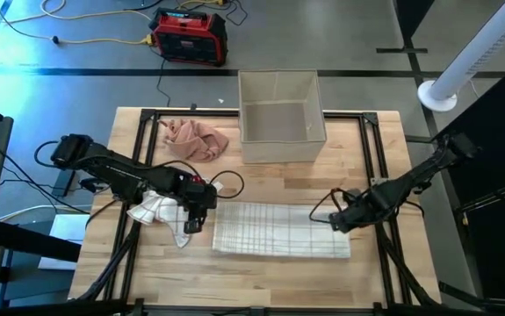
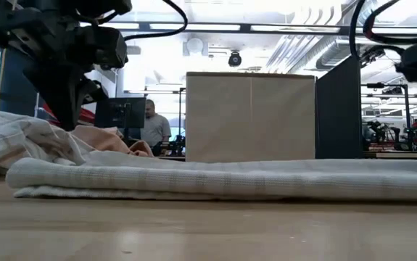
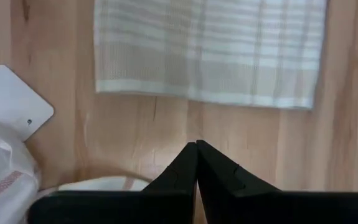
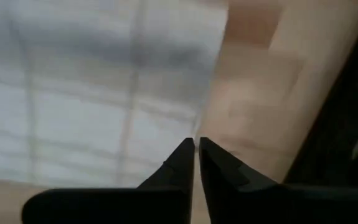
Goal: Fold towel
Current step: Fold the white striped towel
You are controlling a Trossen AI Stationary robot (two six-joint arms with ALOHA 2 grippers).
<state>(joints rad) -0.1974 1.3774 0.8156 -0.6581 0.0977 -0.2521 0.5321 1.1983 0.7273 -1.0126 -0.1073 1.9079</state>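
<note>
Towel (image 1: 280, 230) lies flat as a folded strip mid-table, between the two grippers. Left gripper (image 1: 194, 225) hangs clenched and empty just off its left end; right gripper (image 1: 336, 222), at the right end, shows fingertips nearly together, holding nothing. Judging by this, another fold remains, and each gripper must open to pinch a corner.

White checked towel (image 1: 280, 230), pink cloth (image 1: 196, 140)

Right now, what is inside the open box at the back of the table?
From the high view, the box shows only bare beige walls and floor; nothing lies in it. The strip along its near wall is hidden, and the low view shows only its outside.
</note>
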